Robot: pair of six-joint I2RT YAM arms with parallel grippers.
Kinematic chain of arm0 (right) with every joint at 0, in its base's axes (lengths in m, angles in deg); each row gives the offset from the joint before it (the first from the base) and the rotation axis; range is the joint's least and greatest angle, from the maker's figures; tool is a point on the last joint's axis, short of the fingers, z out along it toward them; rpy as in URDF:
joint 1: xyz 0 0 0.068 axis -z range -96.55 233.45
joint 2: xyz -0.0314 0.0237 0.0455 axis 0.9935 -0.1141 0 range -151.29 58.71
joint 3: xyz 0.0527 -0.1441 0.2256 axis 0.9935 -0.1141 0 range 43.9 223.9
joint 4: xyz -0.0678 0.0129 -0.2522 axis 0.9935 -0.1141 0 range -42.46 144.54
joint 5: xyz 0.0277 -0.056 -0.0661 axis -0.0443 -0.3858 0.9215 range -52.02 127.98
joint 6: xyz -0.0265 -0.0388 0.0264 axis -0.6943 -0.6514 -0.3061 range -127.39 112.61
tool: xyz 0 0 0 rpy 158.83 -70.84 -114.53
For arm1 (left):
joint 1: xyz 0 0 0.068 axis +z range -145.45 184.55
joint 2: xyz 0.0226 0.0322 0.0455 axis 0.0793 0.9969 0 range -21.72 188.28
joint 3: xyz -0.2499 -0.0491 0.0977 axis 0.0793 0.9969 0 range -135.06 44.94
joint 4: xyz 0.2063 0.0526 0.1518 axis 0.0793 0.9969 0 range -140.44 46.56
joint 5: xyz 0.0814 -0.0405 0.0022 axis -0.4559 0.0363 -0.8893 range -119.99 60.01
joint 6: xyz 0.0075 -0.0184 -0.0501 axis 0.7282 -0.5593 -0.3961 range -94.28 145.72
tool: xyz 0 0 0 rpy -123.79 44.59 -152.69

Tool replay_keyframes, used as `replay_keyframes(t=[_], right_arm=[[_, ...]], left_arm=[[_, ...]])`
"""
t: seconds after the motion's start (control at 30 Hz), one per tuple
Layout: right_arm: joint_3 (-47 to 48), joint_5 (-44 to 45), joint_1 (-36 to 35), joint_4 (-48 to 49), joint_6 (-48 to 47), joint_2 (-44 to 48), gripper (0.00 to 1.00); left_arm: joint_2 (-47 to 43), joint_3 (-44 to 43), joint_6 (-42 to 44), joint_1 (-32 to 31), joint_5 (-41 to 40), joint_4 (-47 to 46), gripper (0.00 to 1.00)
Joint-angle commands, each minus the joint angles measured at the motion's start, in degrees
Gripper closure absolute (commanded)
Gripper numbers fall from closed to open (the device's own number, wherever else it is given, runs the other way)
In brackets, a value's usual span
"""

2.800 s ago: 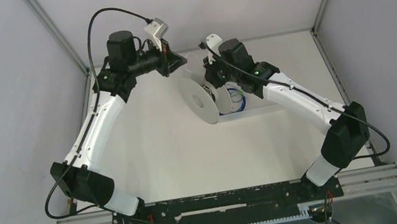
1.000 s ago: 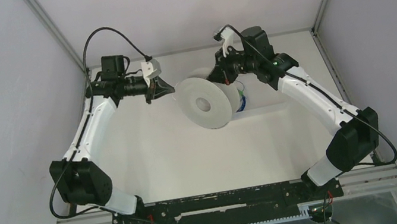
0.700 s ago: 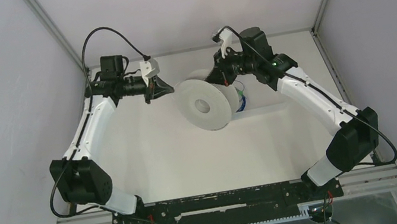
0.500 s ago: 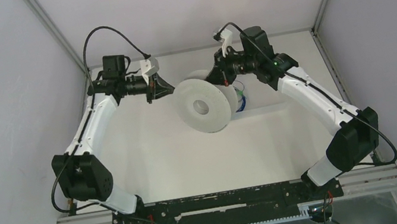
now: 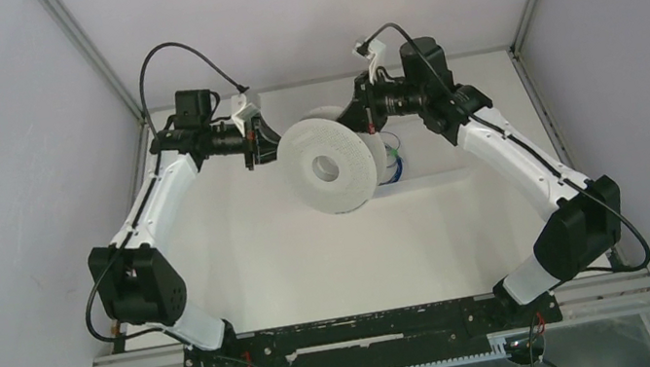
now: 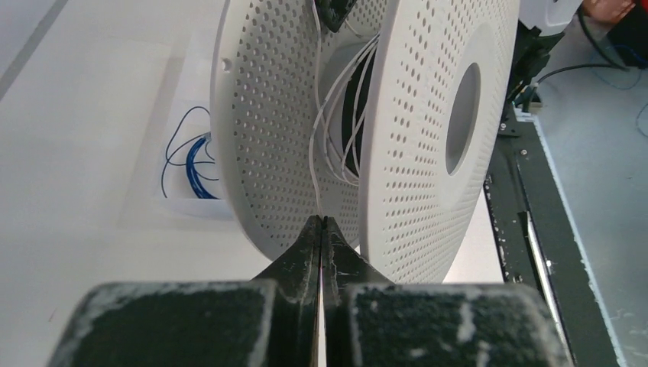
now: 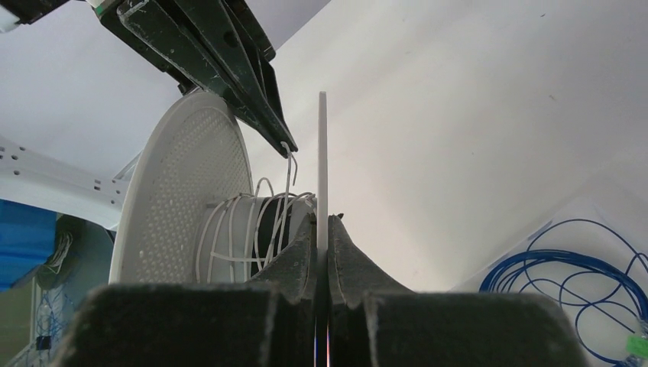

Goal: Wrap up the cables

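Observation:
A white perforated spool (image 5: 328,165) hangs above the table between both arms. My right gripper (image 7: 322,222) is shut on the thin edge of one flange (image 7: 322,153) and holds the spool up. Thin pale cable (image 7: 244,229) lies in loose turns round the core. My left gripper (image 6: 322,222) is shut on a strand of that cable (image 6: 316,153), which runs from its tips up into the gap between the two flanges. In the top view the left gripper (image 5: 268,145) sits at the spool's left rim and the right gripper (image 5: 362,116) at its back right.
A coil of blue wire (image 5: 391,161) in a white open box lies on the table behind and right of the spool, and shows in the left wrist view (image 6: 195,157) and the right wrist view (image 7: 581,283). Grey walls close in the table on three sides.
The left gripper has dropped from the back and closed in on the spool's left rim. The right arm has turned the spool so its round face shows more fully.

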Motion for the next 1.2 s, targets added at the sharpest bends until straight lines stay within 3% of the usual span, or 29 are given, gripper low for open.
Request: replay_keyframes(t=[0.0,0.23,0.47,0.63,1.03,1.17], right_arm=[[1.73,-2.31,0.47,6.23,3.78,2.42,1.00],[1.35,-2.51,0.38,7.28,4.48,2.01,1.00],[1.46,-2.12,0.46,6.73,3.35,1.83,1.00],[1.08,-1.41,0.81,6.34,2.45,2.46,1.00],[2.29,-0.63,0.73,5.40,1.89,2.16,1.00],[2.47,-0.64,0.68,4.85,1.42,2.25,1.00]], left_arm=[[0.20,1.45,-2.50,-0.88,5.54,-1.04,1.00],[2.91,-0.11,0.68,-2.11,10.18,4.85,0.99],[11.48,-12.99,33.55,-3.60,10.72,42.03,0.94],[12.58,-14.25,32.98,-3.53,8.73,42.45,0.92],[12.21,-17.93,28.31,-3.63,4.34,41.77,0.61],[12.12,-18.89,23.94,-3.44,1.16,38.76,0.55]])
